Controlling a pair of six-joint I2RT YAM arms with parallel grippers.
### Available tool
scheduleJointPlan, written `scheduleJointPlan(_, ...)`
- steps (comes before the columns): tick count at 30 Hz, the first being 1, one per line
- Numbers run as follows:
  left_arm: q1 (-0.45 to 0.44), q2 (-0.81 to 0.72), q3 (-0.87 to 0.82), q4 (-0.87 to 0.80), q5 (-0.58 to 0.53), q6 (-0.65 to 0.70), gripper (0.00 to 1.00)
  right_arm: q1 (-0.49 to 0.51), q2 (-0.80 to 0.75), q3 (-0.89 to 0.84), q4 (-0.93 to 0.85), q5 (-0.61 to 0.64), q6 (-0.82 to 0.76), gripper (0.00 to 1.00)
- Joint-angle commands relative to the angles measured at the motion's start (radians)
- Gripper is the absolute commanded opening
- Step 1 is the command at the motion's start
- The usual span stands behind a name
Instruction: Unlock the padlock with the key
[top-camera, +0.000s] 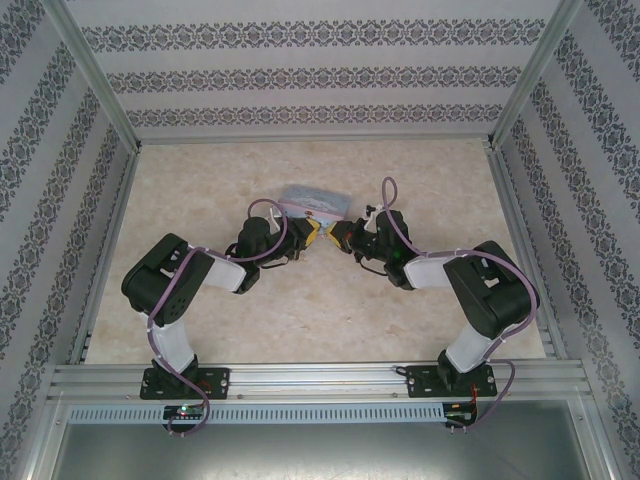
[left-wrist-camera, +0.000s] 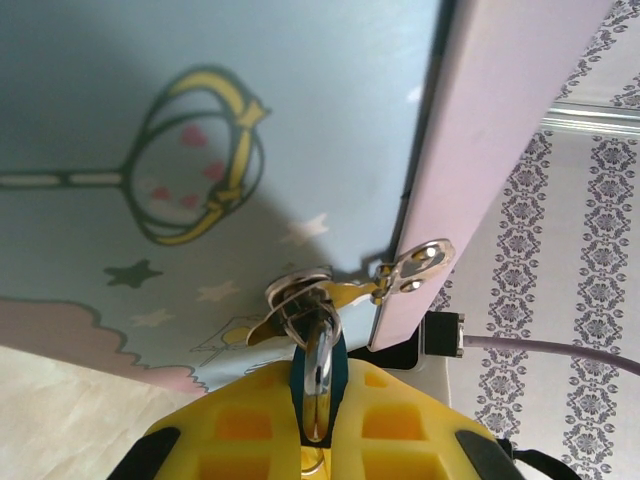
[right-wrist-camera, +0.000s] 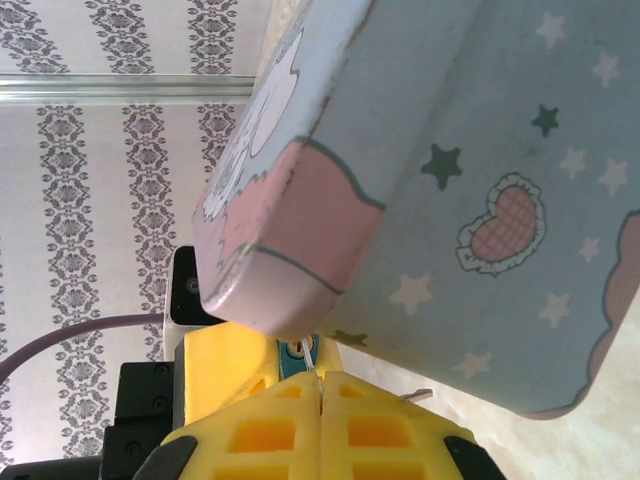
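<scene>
Nearest, between the yellow fingers (left-wrist-camera: 230, 430) of the left gripper (left-wrist-camera: 318, 400): the padlock (left-wrist-camera: 320, 365), clamped, jaws parted only by its width, blue body at the edges and a silvery band down the middle. Just ahead of those jaws, meeting the metal hasp (left-wrist-camera: 300, 292) on the tin (left-wrist-camera: 200, 120), top end of the padlock tucked into it; whether hooked through or merely touching, hard to tell. Beyond, the tin's light-blue printed face spreading ahead and left of the jaws, a pale pink side running off to the right. At the right gripper (right-wrist-camera: 320, 390): jaws pressed fully together, pinching a thin pale sliver, seemingly the key (right-wrist-camera: 317, 368), tip poking out just ahead of the fingertips. Right past that tip, a speck of blue under the tin's rounded pink corner, too small to name with certainty. From above, both sets of jaws aimed at each other, almost touching, just at the near side of the tin, tin lying on the pale marbled table (top-camera: 300, 310).
</scene>
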Motion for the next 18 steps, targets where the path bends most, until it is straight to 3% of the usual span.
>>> scheduleJointPlan(1, -0.036, -0.038, 0.001, 0.056, 0.12, 0.031, 0.0, 0.008, -0.016, 0.062, -0.01, -0.02, -0.041, 0.0)
scheduleJointPlan(8, -0.037, -0.047, 0.002, 0.019, 0.13, 0.064, 0.0, 0.006, -0.05, 0.083, -0.189, -0.001, -0.197, 0.0)
scheduleJointPlan(18, -0.036, -0.07, 0.008, -0.02, 0.113, 0.087, 0.0, 0.02, 0.018, 0.061, -0.023, -0.03, -0.005, 0.0)
